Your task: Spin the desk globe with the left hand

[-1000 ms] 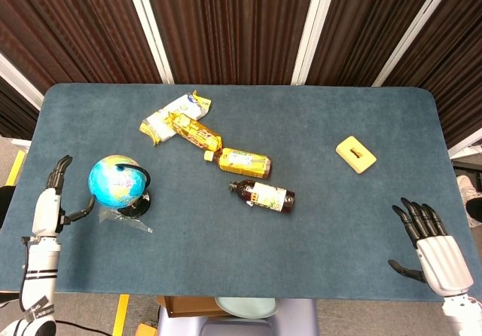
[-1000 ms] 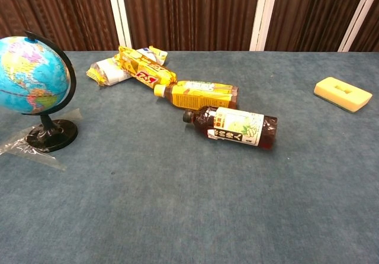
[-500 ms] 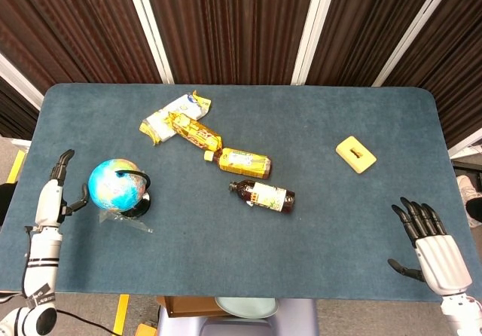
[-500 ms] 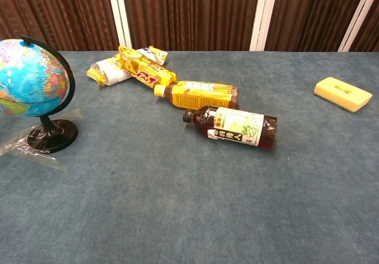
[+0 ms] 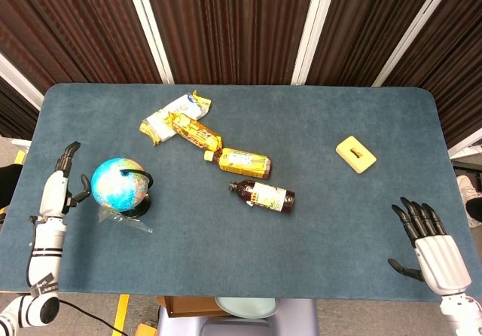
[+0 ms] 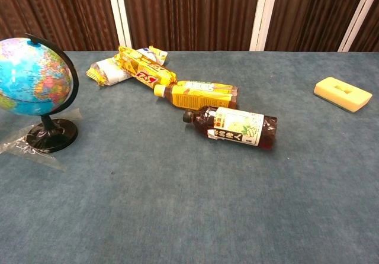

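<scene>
A small blue desk globe on a black round base with a black arc frame (image 5: 118,187) stands at the left edge of the blue carpeted surface (image 5: 316,245), its base resting on a scrap of clear plastic film (image 5: 120,220). In the head view the left hand (image 5: 59,181), white with black fingers, sits at the far left of the frame just beside the globe, fingers stretched out and holding nothing; whether the thumb touches the ball cannot be told. The right hand (image 5: 429,242) hovers above the table in the lower right corner, fingers spread apart, empty (the chest view shows neither hand). In the upper middle of the frame lies a cluster of yellow and white snack packets (image 5: 178,121), and just below it an amber drink bottle with a yellow label (image 5: 239,160) on its side. A dark brown bottle with a pale label (image 5: 263,195) lies beside that, cap toward the left. A pale yellow rectangular block (image 5: 355,154) sits well apart on the right.
</scene>
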Controlling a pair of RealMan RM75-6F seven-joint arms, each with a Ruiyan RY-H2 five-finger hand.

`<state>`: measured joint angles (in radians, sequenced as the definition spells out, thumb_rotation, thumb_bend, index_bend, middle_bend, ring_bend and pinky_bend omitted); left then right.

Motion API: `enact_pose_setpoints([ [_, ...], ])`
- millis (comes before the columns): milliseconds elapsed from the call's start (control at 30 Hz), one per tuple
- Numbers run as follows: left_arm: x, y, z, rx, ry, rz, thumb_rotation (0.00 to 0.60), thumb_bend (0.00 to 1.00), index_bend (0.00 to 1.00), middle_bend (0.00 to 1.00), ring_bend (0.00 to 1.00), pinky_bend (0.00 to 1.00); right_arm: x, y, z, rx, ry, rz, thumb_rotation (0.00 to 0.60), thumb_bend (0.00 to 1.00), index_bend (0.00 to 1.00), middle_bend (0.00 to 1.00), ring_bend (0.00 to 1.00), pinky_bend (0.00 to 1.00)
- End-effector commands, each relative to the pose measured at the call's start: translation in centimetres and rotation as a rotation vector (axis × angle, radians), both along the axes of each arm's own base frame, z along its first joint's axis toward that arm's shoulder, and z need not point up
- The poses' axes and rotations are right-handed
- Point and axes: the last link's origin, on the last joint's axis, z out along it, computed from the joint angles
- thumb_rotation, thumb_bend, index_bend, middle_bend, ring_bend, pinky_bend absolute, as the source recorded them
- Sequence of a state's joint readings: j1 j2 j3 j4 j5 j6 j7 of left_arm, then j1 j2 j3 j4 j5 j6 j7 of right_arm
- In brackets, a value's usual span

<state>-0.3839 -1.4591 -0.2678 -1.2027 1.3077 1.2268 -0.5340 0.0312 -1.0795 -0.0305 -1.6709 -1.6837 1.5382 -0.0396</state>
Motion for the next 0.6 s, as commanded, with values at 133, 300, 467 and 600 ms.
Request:
enact_pose_setpoints([
  [133, -1.4, -4.2, 2.4, -0.024, 0.165, -0.002, 0.6, 0.36, 0.0, 0.0, 0.0, 0.0, -0.2, 0.1, 0.1, -0.004, 0.011, -0.022, 0.6, 0.11, 0.0, 0.0, 0.0, 0.0],
  [300, -1.5, -11.1, 3.6, -0.2, 0.428, 0.021, 0.6, 0.37, 0.0, 0.0, 0.0, 0.0, -0.3, -0.1, -0.2, 0.004, 0.025, -0.041, 0.6, 0.11, 0.0, 0.0, 0.0, 0.0],
  [467, -0.6, -12.7, 3.9, -0.155, 0.609, 0.036, 0.6, 0.38, 0.0, 0.0, 0.0, 0.0, -0.2, -0.2, -0.4, 0.027, 0.024, -0.04, 0.6, 0.11, 0.0, 0.0, 0.0, 0.0],
  [600, -0.4, -12.9, 3.5, -0.151, 0.629, 0.022, 0.6, 0.38, 0.0, 0.0, 0.0, 0.0, -0.2, -0.2, -0.3, 0.028, 0.02, -0.038, 0.6, 0.11, 0.0, 0.0, 0.0, 0.0],
])
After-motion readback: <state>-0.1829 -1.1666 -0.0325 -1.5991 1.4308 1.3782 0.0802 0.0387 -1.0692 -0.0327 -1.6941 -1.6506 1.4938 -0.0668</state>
